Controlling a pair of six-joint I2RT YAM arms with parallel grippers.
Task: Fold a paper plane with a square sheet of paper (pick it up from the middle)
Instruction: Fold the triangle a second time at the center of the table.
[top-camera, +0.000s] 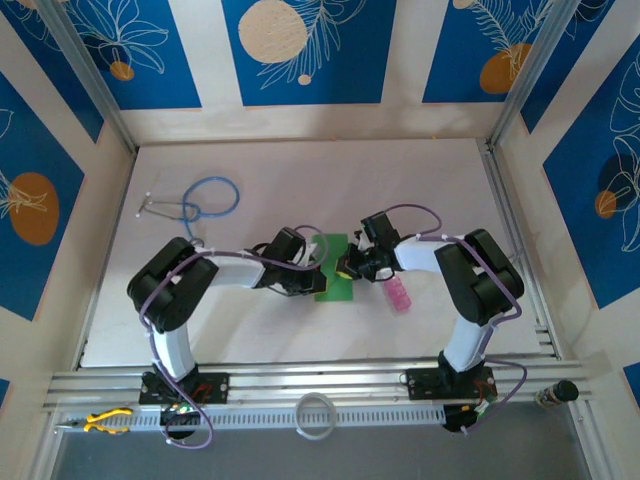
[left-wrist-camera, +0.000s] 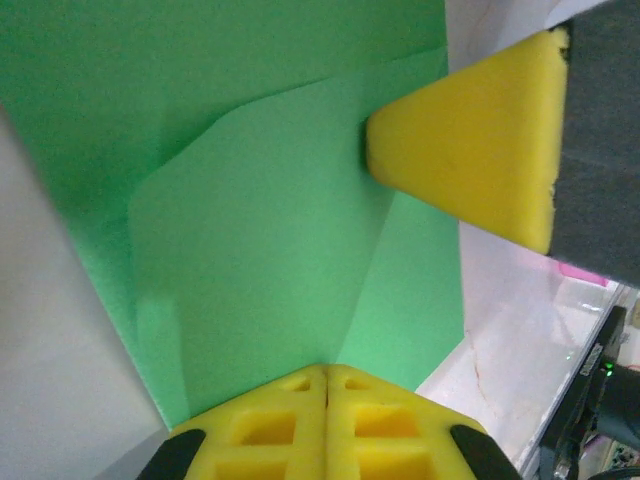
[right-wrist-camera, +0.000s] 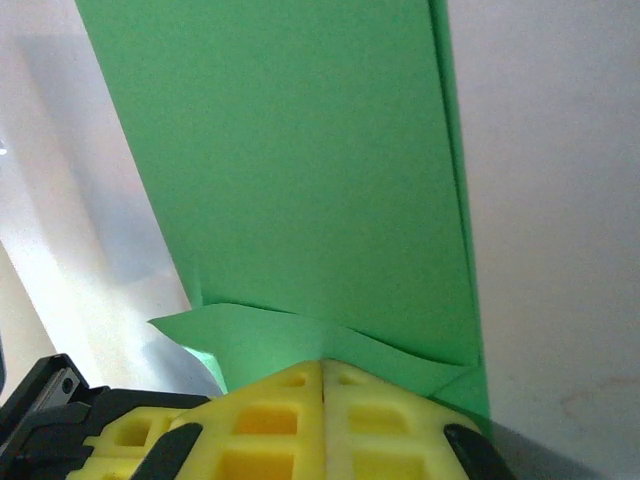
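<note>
Five things, left to right on the white counter (top-camera: 420, 190): a blue-tubed stethoscope (top-camera: 205, 197) at far left; the left fingers (left-wrist-camera: 322, 380), closed, tips on a flap of the folded green sheet of paper (top-camera: 335, 285) at the middle; the right fingers (right-wrist-camera: 320, 372), closed, at its opposite edge; a pink bottle (top-camera: 399, 295) just beside them.

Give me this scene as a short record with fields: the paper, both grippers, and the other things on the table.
paper: green sheet of paper, partly folded, in the middle of the white table
left gripper: shut on a raised flap of the sheet
right gripper: shut on the sheet's curled edge
near the sheet: pink bottle, to its right
far left: blue-tubed stethoscope
</note>
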